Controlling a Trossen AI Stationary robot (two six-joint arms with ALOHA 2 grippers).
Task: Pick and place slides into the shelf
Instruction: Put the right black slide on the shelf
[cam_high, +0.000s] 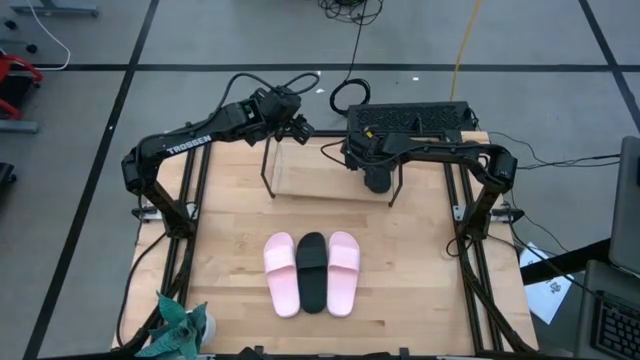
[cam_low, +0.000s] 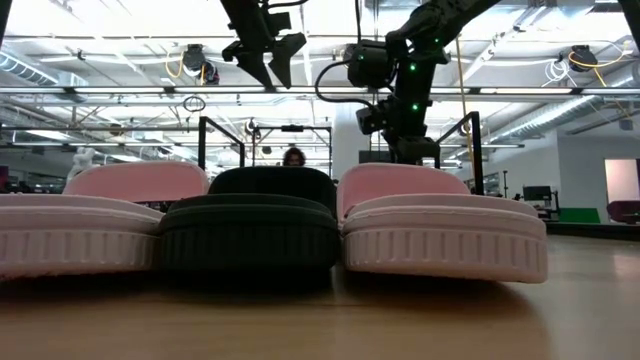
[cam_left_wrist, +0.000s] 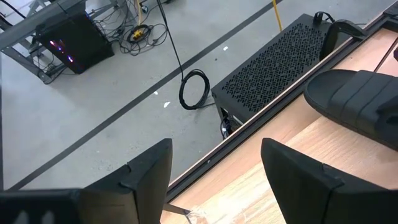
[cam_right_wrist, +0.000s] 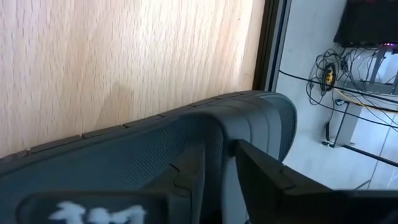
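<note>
R gripper is seen clamped on the strap of a black slide in its wrist view, fingers close together w/ the strap pinched between them. In the high view it sits over the right end of the shelf at the back of the table, so that slide is judged to be at or just above the shelf; contact w/ the board can't be told. L gripper is held wide open and empty, parked high near the shelf's left end, by the table's back edge.

3 slides are left mid-table, touching side by side: pink slide, second black slide, pink slide on the right.

Risks, as judged:
- Grip is on the strap only, so the slide could pivot or slip if moved fast.
- A shelf rod could be snagged by the hanging end.
- If released off-level, the slide may tip off the board.
- The remaining 3 are packed tight; neighbours could be dragged on the next pick.

Surface: light wood tabletop, black frame around it. Room: grey floor w/ cables, a perforated black box behind the table, teal potted plant at the front left corner. A person is visible far back in the low view.
</note>
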